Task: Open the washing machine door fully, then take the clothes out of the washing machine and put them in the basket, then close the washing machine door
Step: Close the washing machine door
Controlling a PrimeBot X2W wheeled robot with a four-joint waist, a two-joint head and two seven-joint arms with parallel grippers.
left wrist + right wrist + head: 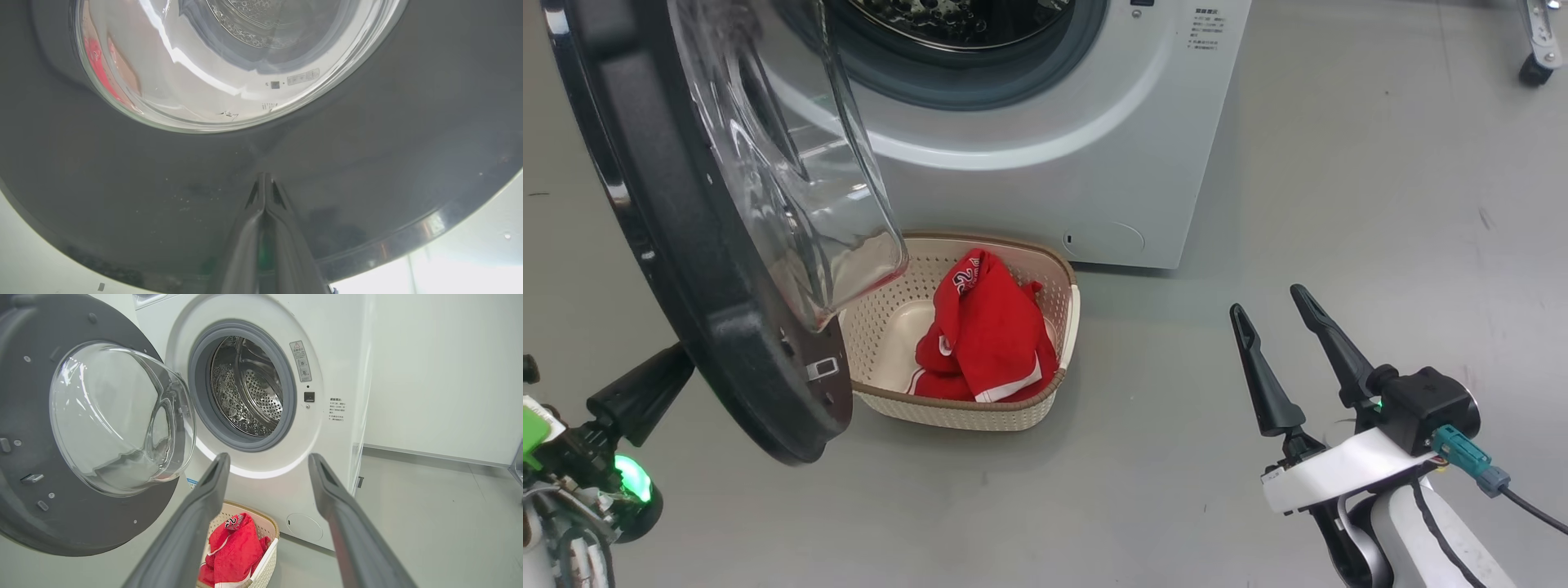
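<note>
The big round black-rimmed washing machine door [711, 327], clear glass bowl bulging, stands open off the white front-loading washing machine [1054, 163]. The left gripper [264, 185], clenched on nothing, has its tips at the door's dark outer face. The right gripper [1267, 300] gapes empty, well apart. Red white-trimmed clothes [988, 335] lie in the cream perforated basket [964, 415] before the washing machine.

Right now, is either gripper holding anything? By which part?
Nothing is held. The left gripper is shut, tips against the washing machine door, clamping nothing. The right gripper is open and empty. The clothes lie in the basket.
</note>
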